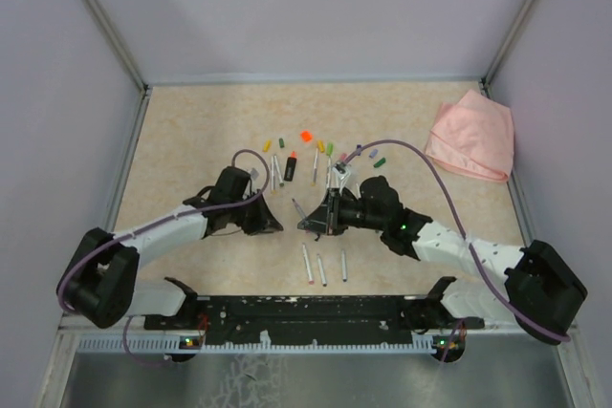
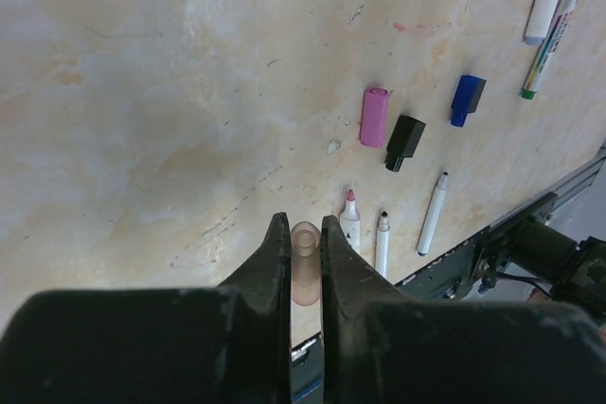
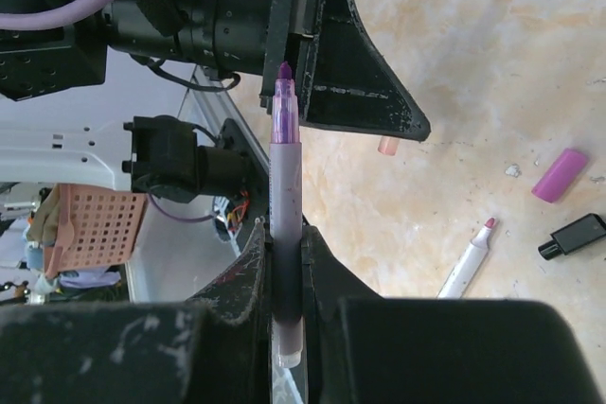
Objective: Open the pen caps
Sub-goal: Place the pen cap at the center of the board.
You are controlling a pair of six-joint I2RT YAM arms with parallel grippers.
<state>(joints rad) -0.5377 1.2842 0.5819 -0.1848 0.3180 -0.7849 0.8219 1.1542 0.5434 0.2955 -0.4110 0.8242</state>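
left gripper [image 2: 304, 224] pinching pale cap [image 2: 305, 272] | right gripper [image 3: 285, 232] pinching uncapped purple pen [image 3: 284, 139] | pink cap [image 2: 375, 116], black cap [image 2: 405, 142] nearby

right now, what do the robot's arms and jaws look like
The left arm and right arm match: white link shells, bulky black joints, black wrist ends. A lilac cable loops along each. The jaws are matt black, wedge-shaped, flecked with pale scuffs.

Pink cloth [image 1: 470, 136] at table's [image 1: 191, 140] far-R corner.
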